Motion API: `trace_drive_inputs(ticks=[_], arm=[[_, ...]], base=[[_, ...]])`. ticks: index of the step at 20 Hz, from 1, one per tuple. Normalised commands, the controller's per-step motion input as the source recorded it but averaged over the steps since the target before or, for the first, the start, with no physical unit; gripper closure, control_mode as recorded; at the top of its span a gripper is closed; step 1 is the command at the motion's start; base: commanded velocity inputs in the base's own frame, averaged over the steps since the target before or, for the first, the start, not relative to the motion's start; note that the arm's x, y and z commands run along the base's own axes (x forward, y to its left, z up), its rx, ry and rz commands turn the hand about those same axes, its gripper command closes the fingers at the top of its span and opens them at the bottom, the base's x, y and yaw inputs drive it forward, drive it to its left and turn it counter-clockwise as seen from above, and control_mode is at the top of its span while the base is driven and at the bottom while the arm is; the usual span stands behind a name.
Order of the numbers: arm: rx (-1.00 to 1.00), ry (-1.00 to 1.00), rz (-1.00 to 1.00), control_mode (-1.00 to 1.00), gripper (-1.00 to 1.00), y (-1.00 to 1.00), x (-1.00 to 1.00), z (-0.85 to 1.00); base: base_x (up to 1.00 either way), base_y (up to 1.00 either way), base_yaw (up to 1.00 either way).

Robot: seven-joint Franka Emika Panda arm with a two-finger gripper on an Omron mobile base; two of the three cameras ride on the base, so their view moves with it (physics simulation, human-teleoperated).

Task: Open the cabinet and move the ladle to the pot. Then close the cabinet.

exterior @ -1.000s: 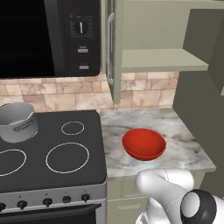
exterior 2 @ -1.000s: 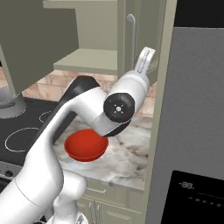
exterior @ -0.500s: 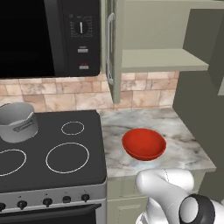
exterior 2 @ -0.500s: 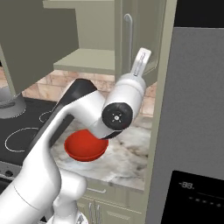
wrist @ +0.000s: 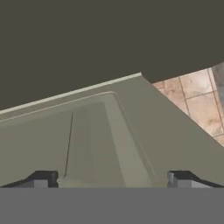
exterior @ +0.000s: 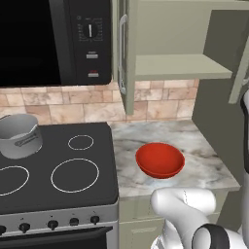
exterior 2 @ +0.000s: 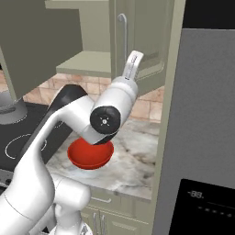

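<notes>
The cabinet [exterior: 180, 68] has both doors swung out. Its left door [exterior: 127, 58] shows edge-on with a silver bar handle [exterior: 121, 48]. The right door [exterior 2: 147, 46] carries its handle [exterior 2: 123, 36]. My gripper [exterior 2: 134, 59] is raised close to that door's lower edge, just below and right of the handle, open and holding nothing. In the hand view my gripper [wrist: 111, 180] faces the door's recessed panel [wrist: 96, 135] with the fingertips [wrist: 41, 179] wide apart. The grey pot [exterior: 19, 136] sits on the stove's back left. The ladle is out of view.
A red bowl [exterior: 159, 160] rests on the marble counter [exterior: 204, 165] under the cabinet. The black stove [exterior: 73, 170] lies left of it, beneath a microwave [exterior: 53, 39]. A tall grey fridge [exterior 2: 206, 128] bounds the right side. A tiled backsplash [wrist: 197, 96] shows behind.
The arm has swung a little left in the right base view, bringing the gripper closer under the right door's handle. The jaws stay open.
</notes>
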Motion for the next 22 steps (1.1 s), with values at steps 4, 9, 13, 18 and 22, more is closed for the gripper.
trace_drive_inputs(ticks=[4,9,13,18,22], arm=[[0.00,0.00,0.00,-1.00,-1.00,0.43,0.24,0.00],[0.00,0.04,0.02,-1.00,-1.00,0.44,0.42,0.00],[0.00,0.08,0.06,-1.00,-1.00,0.39,0.58,0.00],[0.00,0.03,0.07,-1.00,-1.00,0.27,0.67,0.00],[0.00,0.00,0.05,-1.00,-1.00,0.08,0.63,0.00]], base=[[0.00,0.00,0.00],[0.00,0.00,0.00],[0.00,0.00,0.00],[0.00,0.00,0.00],[0.00,0.00,0.00]])
